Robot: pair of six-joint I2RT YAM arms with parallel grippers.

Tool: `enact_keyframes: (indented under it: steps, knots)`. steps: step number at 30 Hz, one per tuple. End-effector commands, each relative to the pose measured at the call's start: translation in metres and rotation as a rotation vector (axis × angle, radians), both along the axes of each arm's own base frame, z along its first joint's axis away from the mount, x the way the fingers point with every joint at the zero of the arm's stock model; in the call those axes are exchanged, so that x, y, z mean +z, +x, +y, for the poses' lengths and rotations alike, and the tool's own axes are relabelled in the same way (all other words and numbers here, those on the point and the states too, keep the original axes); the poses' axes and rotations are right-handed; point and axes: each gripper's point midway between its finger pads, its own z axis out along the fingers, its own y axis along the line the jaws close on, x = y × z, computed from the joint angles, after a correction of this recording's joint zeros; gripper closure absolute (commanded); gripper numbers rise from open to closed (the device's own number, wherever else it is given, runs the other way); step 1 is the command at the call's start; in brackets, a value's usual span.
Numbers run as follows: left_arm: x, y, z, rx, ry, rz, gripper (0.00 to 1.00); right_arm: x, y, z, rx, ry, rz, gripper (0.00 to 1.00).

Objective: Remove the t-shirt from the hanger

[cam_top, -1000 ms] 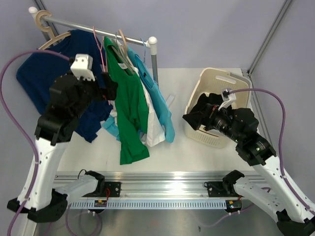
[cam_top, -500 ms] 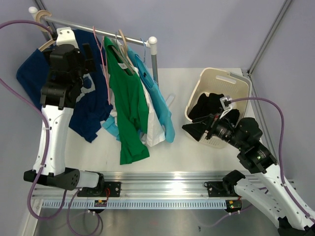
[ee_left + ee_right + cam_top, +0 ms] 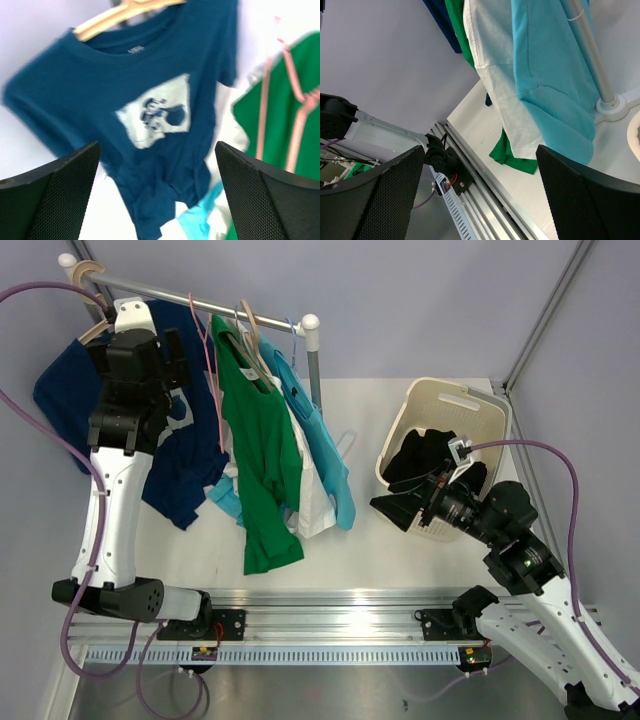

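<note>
Left arm (image 3: 100,510): long white shell links, black joint housings, small white block at the wrist end. Right arm (image 3: 540,635): same white links, chunky black motor blocks. 1 purple cable (image 3: 45,284) loops off the left arm, another purple cable (image 3: 520,441) off the right. 2 black base mounts (image 3: 105,597). Left gripper (image 3: 156,150) and right gripper (image 3: 480,150): black fingers (image 3: 52,200), rounded edges, inner faces covered in fine dotted mesh.
</note>
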Motion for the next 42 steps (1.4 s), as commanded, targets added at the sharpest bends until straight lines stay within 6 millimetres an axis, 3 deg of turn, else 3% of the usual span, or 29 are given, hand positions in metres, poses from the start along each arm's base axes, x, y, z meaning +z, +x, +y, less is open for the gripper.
enact_keyframes:
  steps: [1, 4, 6, 9, 14, 21, 26, 35, 40, 41, 42]
  knots:
    - [0.034, -0.013, -0.038, -0.234, -0.094, -0.132, 0.01, 0.01, -0.006, 0.005, 0.045, 0.026, -0.039, 0.0]
    - [0.043, -0.034, -0.079, -0.455, -0.208, -0.161, 0.01, 0.009, -0.006, 0.006, 0.052, 0.026, -0.034, 0.01]
    - [0.054, -0.051, -0.096, -0.527, -0.281, -0.2, 0.01, 0.009, -0.006, 0.006, 0.05, 0.025, -0.035, 0.01]
    - [0.053, -0.064, -0.129, -0.639, -0.326, -0.19, 0.02, 0.009, -0.005, 0.005, 0.044, 0.025, -0.038, 0.0]
    - [0.036, -0.066, -0.174, -0.713, -0.359, -0.129, 0.02, 0.005, -0.001, 0.006, 0.035, 0.014, -0.032, 0.01]
    - [0.045, -0.071, -0.215, -0.819, -0.386, -0.121, 0.02, 0.005, -0.001, 0.008, 0.048, 0.013, -0.028, 0.01]
    - [0.038, -0.067, -0.248, -0.876, -0.363, -0.08, 0.02, 0.006, -0.002, 0.007, 0.045, 0.014, -0.035, 0.01]
    - [-0.002, -0.051, -0.233, -0.746, -0.268, 0.003, 0.01, 0.003, 0.003, 0.009, 0.037, -0.004, -0.034, 0.04]
    - [-0.005, -0.064, -0.213, -0.713, -0.224, 0.003, 0.01, 0.012, 0.019, 0.006, -0.022, -0.042, -0.063, 0.13]
    - [-0.005, -0.067, -0.211, -0.716, -0.218, 0.004, 0.01, 0.03, 0.022, 0.004, -0.039, -0.044, -0.099, 0.16]
    - [-0.01, -0.07, -0.212, -0.736, -0.216, 0.017, 0.01, 0.027, 0.034, 0.008, -0.052, -0.073, -0.08, 0.16]
